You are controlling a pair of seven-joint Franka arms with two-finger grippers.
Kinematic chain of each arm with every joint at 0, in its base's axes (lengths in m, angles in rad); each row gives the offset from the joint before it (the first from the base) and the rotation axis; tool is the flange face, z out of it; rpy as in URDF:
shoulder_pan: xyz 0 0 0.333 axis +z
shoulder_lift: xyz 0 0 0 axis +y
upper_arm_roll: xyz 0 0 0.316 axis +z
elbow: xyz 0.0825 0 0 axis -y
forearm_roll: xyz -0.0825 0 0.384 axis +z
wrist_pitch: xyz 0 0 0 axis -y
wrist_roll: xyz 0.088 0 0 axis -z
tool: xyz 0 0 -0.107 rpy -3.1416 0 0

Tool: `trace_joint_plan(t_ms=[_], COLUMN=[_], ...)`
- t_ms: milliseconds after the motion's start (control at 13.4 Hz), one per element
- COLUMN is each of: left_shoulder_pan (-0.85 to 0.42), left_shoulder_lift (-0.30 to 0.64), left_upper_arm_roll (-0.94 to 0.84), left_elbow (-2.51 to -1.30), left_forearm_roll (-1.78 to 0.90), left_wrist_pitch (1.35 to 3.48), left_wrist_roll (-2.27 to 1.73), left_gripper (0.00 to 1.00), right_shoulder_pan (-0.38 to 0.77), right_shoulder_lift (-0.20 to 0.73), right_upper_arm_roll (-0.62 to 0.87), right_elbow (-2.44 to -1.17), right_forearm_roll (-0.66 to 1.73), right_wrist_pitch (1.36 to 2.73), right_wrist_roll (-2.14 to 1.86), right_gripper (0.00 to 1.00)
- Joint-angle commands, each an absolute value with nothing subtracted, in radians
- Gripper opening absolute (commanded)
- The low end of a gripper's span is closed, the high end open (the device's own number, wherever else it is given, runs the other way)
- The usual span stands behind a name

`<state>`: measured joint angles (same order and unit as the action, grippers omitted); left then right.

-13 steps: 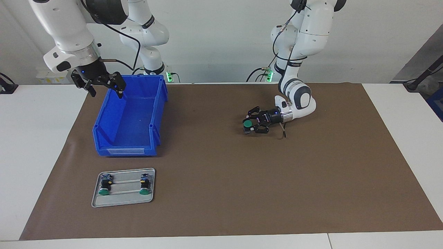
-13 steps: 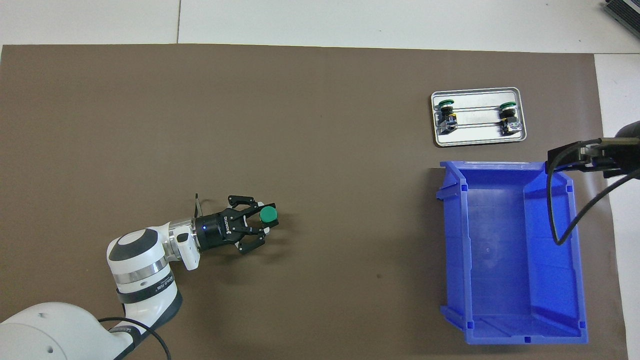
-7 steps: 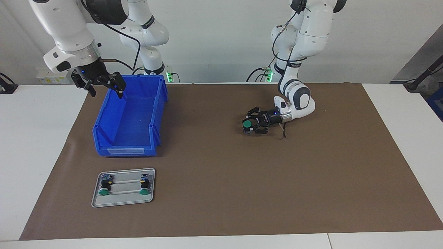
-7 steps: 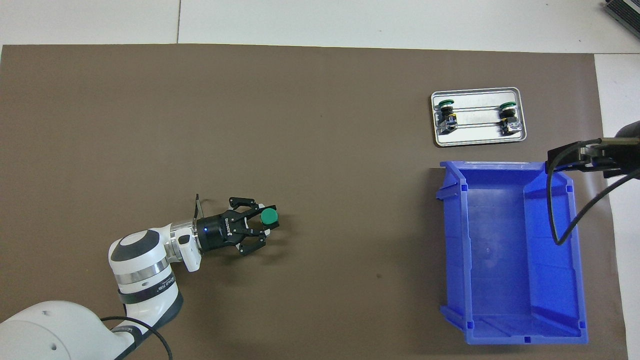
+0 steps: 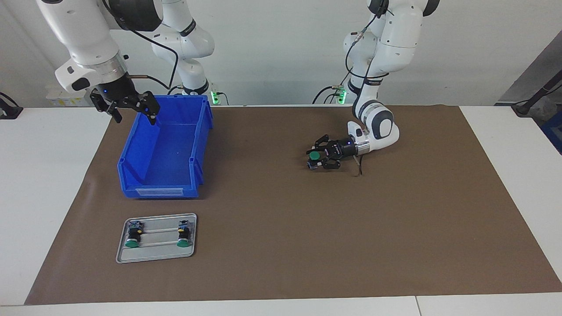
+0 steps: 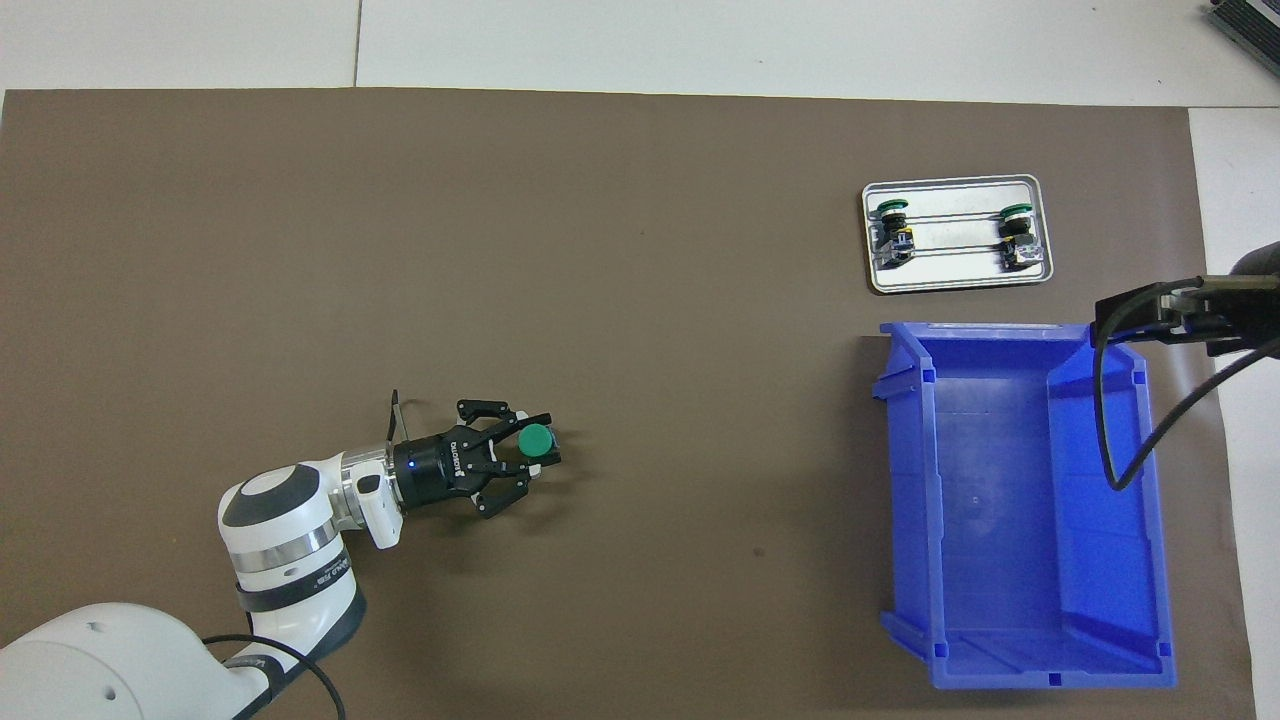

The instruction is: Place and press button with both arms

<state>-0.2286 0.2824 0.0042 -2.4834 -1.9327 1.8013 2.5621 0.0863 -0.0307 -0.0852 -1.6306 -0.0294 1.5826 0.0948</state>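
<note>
A green-capped button stands upright on the brown mat, at the left arm's end of the table. My left gripper lies low and level around it, one finger on each side. I cannot make out whether it still grips the button. My right gripper hangs open and empty over the rim of the blue bin, at the corner farthest from the robots.
A small metal tray sits on the mat just farther from the robots than the bin. Two more green-capped buttons lie in it. White tabletop borders the mat.
The left arm has barely moved, with its gripper still around the button. The button has shifted slightly on the mat. The right arm has not moved.
</note>
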Motion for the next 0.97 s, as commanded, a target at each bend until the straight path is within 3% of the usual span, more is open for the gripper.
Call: trace_joint_plan(t_ms=[0,297,521,744,892], left_shoulder_pan=[-0.225,-0.222,-0.222,-0.222,-0.222], left_shoulder_lift=[0.282,0.279,0.279,0.279,0.281], left_upper_arm_roll=[0.008,0.008,0.008,0.008,0.008], left_elbow=[-2.502,-2.502,-2.502,-2.499,-2.493], left_forearm_roll=[-1.951,-1.951,-1.951,-1.951,-1.951], left_wrist_pitch=[1.779,1.752,1.753,1.756,1.763], left_wrist_roll=[2.591,2.589,2.586,2.585,2.583], left_gripper=[0.53,0.69,0.76,0.96,1.00], right_shoulder_pan=[0.081,0.081,0.081,0.081,0.081], right_shoulder_lift=[-0.054,-0.054,-0.054,-0.054,-0.054], right_upper_arm_roll=[-0.081,-0.081,-0.081,-0.081,-0.081], right_elbow=[-1.652,-1.652,-1.652,-1.652,-1.652], right_forearm_roll=[-0.026,-0.026,-0.026,-0.028,-0.026], right_wrist_pitch=[1.578,1.578,1.578,1.578,1.578], right_wrist_roll=[0.075,0.075,0.075,0.075,0.075], right_gripper=[1.00,1.00,1.00,1.00,1.00])
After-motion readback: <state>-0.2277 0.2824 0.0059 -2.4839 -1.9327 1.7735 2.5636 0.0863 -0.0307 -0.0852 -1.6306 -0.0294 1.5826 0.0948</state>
